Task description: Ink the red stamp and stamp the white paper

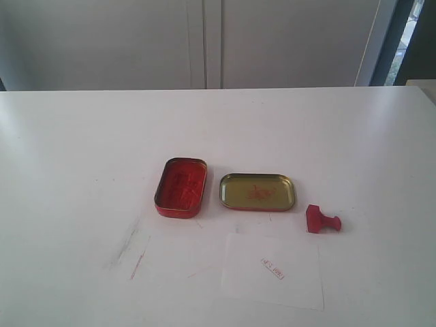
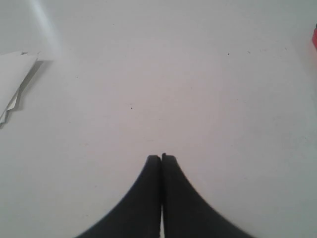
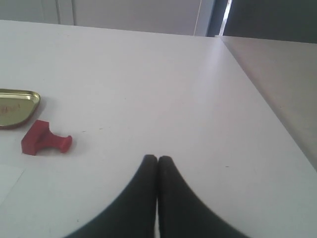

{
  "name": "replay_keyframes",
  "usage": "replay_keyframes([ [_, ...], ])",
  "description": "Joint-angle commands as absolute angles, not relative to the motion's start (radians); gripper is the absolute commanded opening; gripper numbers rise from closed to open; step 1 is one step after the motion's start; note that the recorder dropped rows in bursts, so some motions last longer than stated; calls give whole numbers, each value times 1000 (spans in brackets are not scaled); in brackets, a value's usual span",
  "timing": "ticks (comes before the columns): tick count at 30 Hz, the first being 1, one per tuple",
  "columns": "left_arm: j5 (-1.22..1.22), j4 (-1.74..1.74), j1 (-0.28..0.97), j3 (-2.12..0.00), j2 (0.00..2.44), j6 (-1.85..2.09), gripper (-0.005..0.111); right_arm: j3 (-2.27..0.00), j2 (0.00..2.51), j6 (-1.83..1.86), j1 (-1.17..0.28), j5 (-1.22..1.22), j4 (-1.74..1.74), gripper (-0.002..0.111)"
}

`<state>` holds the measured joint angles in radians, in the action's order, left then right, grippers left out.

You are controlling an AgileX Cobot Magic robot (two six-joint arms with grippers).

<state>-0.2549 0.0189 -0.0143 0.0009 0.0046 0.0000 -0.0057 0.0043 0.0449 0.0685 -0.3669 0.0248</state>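
Observation:
The red stamp (image 1: 322, 220) lies on its side on the table, right of the gold-lined tin lid (image 1: 257, 191); the right wrist view also has the stamp (image 3: 45, 139) with its knobbed handle pointing away from the lid (image 3: 17, 107). The white paper (image 1: 272, 270) lies flat at the front, bearing a small red stamped mark (image 1: 272, 268). The open red ink tin (image 1: 181, 187) sits left of the lid. My left gripper (image 2: 161, 157) is shut over bare table. My right gripper (image 3: 157, 158) is shut with nothing in it, away from the stamp. Neither arm shows in the exterior view.
Faint red smears (image 1: 133, 253) mark the table left of the paper. A white sheet corner (image 2: 15, 82) shows in the left wrist view. The table's right edge (image 3: 267, 94) runs close by my right gripper. Grey cabinet doors (image 1: 204, 41) stand behind the table.

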Motion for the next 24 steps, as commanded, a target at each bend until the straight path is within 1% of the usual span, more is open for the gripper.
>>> replay_keyframes([
  [1,-254,22,-10,0,0,0,0,0,0,38,73,-350,33,0],
  [24,-254,22,-10,0,0,0,0,0,0,47,73,-350,33,0],
])
